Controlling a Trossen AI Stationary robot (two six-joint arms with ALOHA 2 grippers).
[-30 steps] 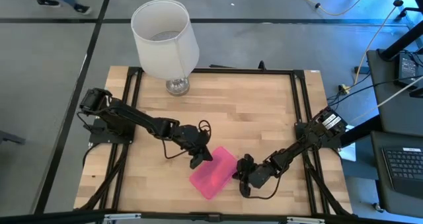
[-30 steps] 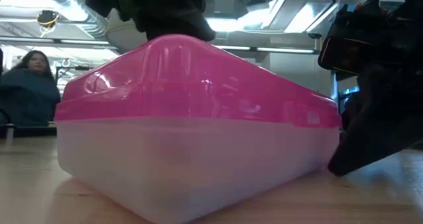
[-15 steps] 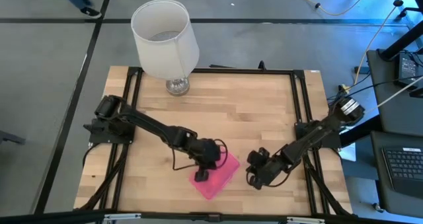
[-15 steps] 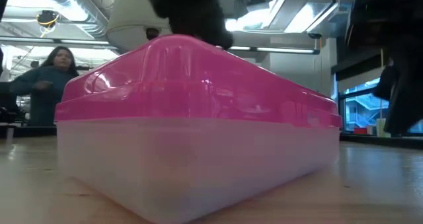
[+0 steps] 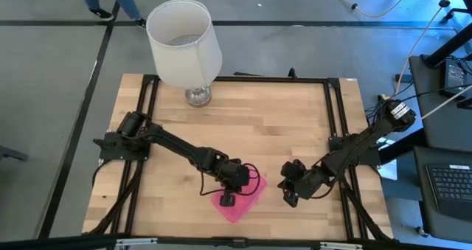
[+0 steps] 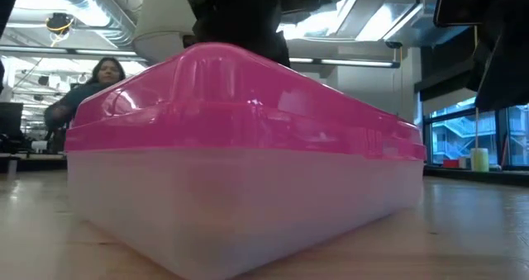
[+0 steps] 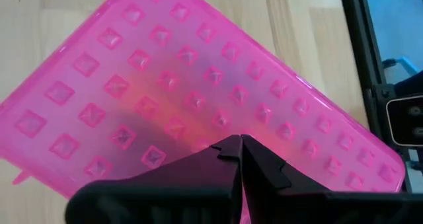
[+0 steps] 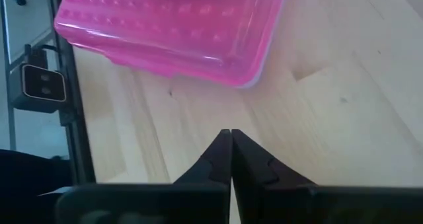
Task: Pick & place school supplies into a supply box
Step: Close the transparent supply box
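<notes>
Grey floor (image 5: 59, 95), white lampshade (image 5: 184, 40) at table's far edge, bright ceiling lights (image 6: 347, 20), seated person (image 6: 87, 90)

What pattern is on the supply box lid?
Rows of small raised square studs on the bright pink lid; clearest in the left wrist view.

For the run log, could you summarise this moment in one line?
supply box: lid closed | left end effector: shut, over lid | right end effector: shut, beside box

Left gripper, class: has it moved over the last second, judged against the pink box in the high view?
Yes. The left gripper moved from the supply box's lamp-side edge to above its lid.
</notes>
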